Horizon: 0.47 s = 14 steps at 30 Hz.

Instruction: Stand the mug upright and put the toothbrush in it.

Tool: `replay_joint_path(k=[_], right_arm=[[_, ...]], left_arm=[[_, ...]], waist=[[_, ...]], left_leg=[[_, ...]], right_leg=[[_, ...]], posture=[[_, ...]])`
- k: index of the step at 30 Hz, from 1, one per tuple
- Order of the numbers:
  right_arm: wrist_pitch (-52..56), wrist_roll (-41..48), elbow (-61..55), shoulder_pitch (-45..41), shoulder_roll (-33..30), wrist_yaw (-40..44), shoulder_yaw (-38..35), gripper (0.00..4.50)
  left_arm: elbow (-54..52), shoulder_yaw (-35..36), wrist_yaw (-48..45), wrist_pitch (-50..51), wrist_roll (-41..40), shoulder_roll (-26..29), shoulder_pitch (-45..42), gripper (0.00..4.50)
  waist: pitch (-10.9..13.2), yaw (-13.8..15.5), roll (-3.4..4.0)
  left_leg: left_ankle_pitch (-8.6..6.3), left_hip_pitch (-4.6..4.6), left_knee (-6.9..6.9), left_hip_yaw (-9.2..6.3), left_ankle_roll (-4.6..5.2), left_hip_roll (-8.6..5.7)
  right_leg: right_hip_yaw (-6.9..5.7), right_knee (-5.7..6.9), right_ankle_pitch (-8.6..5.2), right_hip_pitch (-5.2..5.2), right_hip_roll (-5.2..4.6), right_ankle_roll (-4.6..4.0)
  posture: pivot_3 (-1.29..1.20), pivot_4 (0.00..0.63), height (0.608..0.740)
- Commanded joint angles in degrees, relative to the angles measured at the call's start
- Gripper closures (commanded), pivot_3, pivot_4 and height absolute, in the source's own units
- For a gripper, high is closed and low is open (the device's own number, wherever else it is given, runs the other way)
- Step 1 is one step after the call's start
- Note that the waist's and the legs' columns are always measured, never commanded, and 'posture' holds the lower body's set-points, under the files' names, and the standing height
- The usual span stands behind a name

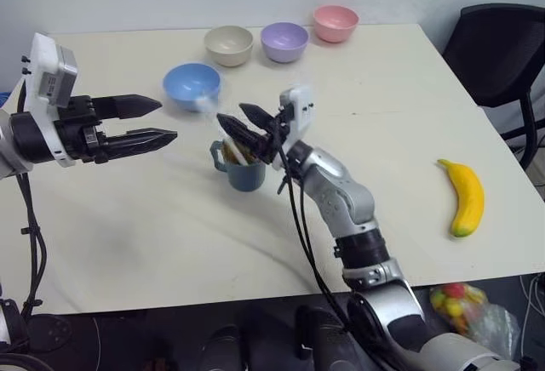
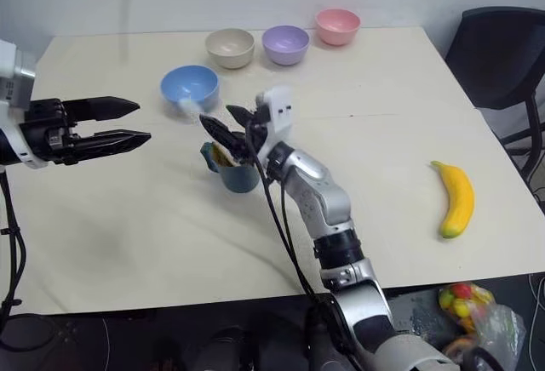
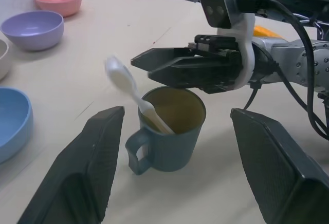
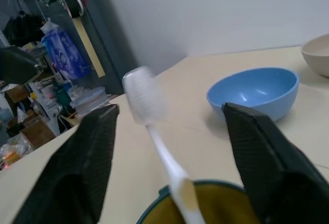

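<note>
Mug: mug (image 3: 167, 131) stands upright on the desk (image 1: 383, 116), just in front of the light blue bowl (image 1: 192, 85).
Toothbrush: toothbrush (image 3: 134, 98) rests inside the mug, handle end down, leaning on the rim with its bristled head up and out.
Right hand: right hand (image 1: 243, 128) sits just above the mug's mouth, fingers spread apart, clear of the toothbrush, gripping nothing.
Left hand: left hand (image 1: 140, 122) hangs apart from the mug on its handle side, fingers parted and empty.
Elsewhere: banana (image 1: 464, 196) lies well apart, by the desk's right edge.
</note>
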Motion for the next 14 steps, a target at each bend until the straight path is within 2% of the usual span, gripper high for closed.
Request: replay_joint_path(k=[1,3,4,6,8,10,12,14], right_arm=[[10.1,8.5,-14.3,1.3,-9.1,4.2,-3.8,0.20],[15.7,12.0,-18.2,1.5,-17.5,7.4,-6.0,0.20],[19.4,14.3,-19.0,1.5,-26.2,12.8,-8.6,0.20],[23.6,17.4,-19.6,1.5,-36.5,18.9,-11.5,0.20],[21.3,12.4,-17.7,4.3,-52.0,30.4,-9.4,0.20],[15.8,6.5,-15.1,7.7,-63.1,38.9,-7.0,0.20],[13.1,5.4,-13.0,8.6,-66.0,41.3,-6.8,0.20],[14.8,6.9,-11.6,7.1,-65.2,40.7,-8.0,0.20]], left_arm=[[0.0,0.7,-0.9,-1.4,-0.7,0.0,-0.4,0.96],[0.7,0.7,-1.7,-1.9,-0.6,0.1,-0.3,0.96],[1.6,0.8,-2.7,-2.5,0.0,0.8,0.2,0.96],[2.7,1.0,-4.0,-3.4,0.6,1.5,0.8,0.96],[4.3,2.4,-7.4,-5.2,1.9,4.3,3.4,0.96],[6.2,4.2,-11.1,-6.8,3.2,7.6,6.6,0.96],[7.4,5.2,-13.2,-8.7,4.0,9.3,8.6,0.96],[9.0,6.0,-15.3,-10.5,5.3,10.9,10.7,0.96]], waist=[[0.0,0.4,0.01],[0.0,1.0,0.00],[0.0,1.2,-0.02],[0.1,1.8,0.14],[0.1,1.9,0.16],[0.1,1.9,0.16],[0.1,1.3,0.03],[0.1,1.1,0.00]], left_leg=[[0.00,0.01,0.02,-0.15,0.00,0.00],[-0.01,-0.02,0.05,-0.23,0.02,-0.01],[-0.01,0.00,0.05,-0.24,0.02,-0.02],[-0.02,-0.01,0.07,-0.22,0.05,-0.04],[-0.05,-0.01,0.07,-0.11,0.12,-0.05],[-0.07,0.02,-0.05,0.02,0.15,0.00],[-0.08,0.06,-0.21,0.32,0.14,0.07],[-0.08,0.21,-0.20,0.60,0.13,0.15]], right_leg=[[0.01,0.01,0.00,0.00,-0.01,0.00],[0.02,0.00,0.00,0.00,-0.05,0.00],[0.04,-0.02,0.00,0.00,-0.07,0.00],[0.07,-0.08,0.00,0.01,-0.07,0.00],[0.05,-0.12,0.00,0.02,-0.09,0.01],[0.06,-0.26,0.00,0.02,-0.01,0.01],[0.04,-0.41,0.00,0.01,0.09,0.01],[0.14,-0.34,0.00,0.01,0.10,0.01]], posture=[[0.00,0.150,0.740],[0.00,0.150,0.740],[0.00,0.150,0.740],[0.00,0.150,0.740],[0.00,0.150,0.740],[0.00,0.150,0.740],[0.00,0.150,0.740],[0.00,0.150,0.740]])
